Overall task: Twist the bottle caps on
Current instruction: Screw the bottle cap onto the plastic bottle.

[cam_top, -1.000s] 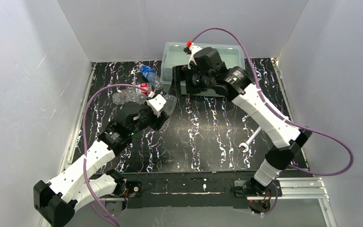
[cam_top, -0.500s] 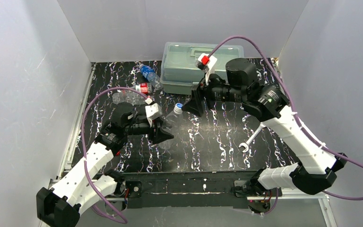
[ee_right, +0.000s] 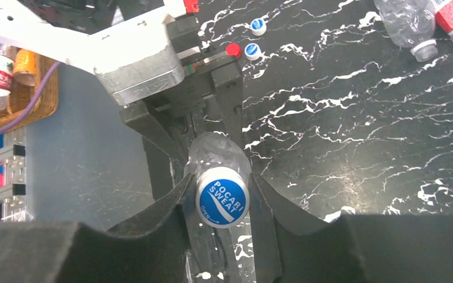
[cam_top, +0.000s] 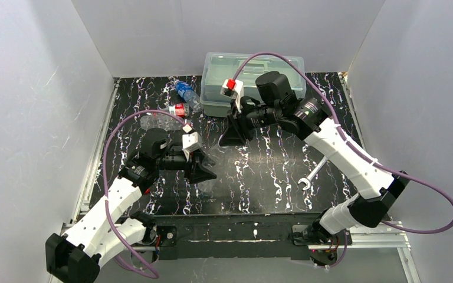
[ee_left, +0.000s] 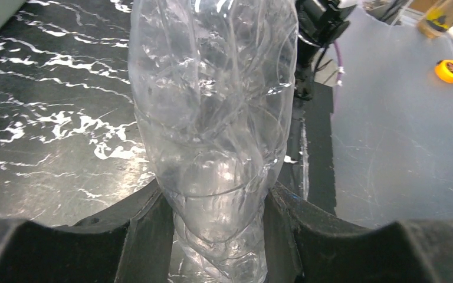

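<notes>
The plain clear bottle [ee_left: 212, 112] is gripped round its body by my left gripper [ee_left: 218, 200], which is shut on it above the middle of the mat. In the top view this bottle [cam_top: 215, 152] tilts up from the left gripper [cam_top: 205, 168] toward the right gripper [cam_top: 231, 139]. A blue-and-white cap [ee_right: 222, 196] sits on the bottle's mouth. My right gripper [ee_right: 222, 183] is shut on that cap, a finger on each side. A red cap [ee_right: 233, 49] and two blue-and-white caps [ee_right: 252, 50] [ee_right: 258, 25] lie loose on the mat.
A red-label bottle [cam_top: 177, 110] and a blue-label bottle [cam_top: 184, 92] lie at the back left. A translucent lidded box [cam_top: 253, 69] stands at the back centre. A silver wrench [cam_top: 309, 177] lies on the mat [cam_top: 271, 177] under the right arm.
The left arm turned the plain bottle and moved it a little toward the front. The right gripper swung from the box to the bottle's mouth and shut on the cap.
</notes>
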You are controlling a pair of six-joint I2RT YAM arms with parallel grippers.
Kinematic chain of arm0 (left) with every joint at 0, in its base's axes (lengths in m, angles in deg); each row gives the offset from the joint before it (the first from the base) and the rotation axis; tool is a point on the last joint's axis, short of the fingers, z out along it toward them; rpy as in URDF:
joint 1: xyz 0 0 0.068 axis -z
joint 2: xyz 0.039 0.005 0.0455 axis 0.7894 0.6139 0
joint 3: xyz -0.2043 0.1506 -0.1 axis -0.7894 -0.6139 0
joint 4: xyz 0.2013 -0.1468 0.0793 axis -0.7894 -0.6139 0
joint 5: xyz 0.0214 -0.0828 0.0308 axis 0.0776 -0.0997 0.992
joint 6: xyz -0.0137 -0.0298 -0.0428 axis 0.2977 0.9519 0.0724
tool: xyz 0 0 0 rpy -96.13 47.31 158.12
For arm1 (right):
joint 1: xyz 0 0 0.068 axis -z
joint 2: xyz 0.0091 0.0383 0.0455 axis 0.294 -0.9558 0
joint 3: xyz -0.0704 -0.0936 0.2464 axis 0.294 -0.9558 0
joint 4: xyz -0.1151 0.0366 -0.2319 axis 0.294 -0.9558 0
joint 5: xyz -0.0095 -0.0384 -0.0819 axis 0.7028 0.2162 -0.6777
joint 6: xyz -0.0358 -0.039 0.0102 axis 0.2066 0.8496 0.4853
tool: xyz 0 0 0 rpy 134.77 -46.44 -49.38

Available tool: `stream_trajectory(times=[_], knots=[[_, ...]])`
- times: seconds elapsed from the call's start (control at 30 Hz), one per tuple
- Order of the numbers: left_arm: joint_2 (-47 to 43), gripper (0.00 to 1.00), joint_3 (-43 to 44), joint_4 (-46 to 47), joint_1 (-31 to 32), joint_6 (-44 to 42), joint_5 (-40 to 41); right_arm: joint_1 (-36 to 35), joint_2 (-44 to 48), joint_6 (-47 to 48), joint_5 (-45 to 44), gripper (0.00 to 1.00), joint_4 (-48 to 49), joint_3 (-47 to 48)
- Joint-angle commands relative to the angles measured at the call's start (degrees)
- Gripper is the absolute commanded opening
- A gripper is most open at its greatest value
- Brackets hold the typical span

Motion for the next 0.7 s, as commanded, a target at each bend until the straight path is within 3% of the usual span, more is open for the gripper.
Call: stream_trajectory(times=[0.0,0.1,0.4,0.53,0.67], knots=[[-1.34,0.0,2.39,2.33,-0.19,0.16,12.01,0.15,-2.43,-5.71,-3.04,0.13,-0.97,4.66],[-1.13,0.0,3.58,4.06,0.08,0.02,19.99,0.18,-4.69,-11.16,-5.72,0.01,-1.57,6.72],[3.12,0.0,7.98,6.96,5.89,-3.99,47.41,-1.14,-11.54,-28.18,-22.15,0.01,-6.86,13.07],[6.21,0.0,9.84,9.35,8.44,-3.48,53.67,-3.46,-14.59,-31.97,-29.77,0.01,-8.83,15.57],[8.1,0.0,10.66,9.33,8.96,-3.58,54.95,-4.59,-14.69,-32.72,-32.55,0.01,-7.79,16.25]])
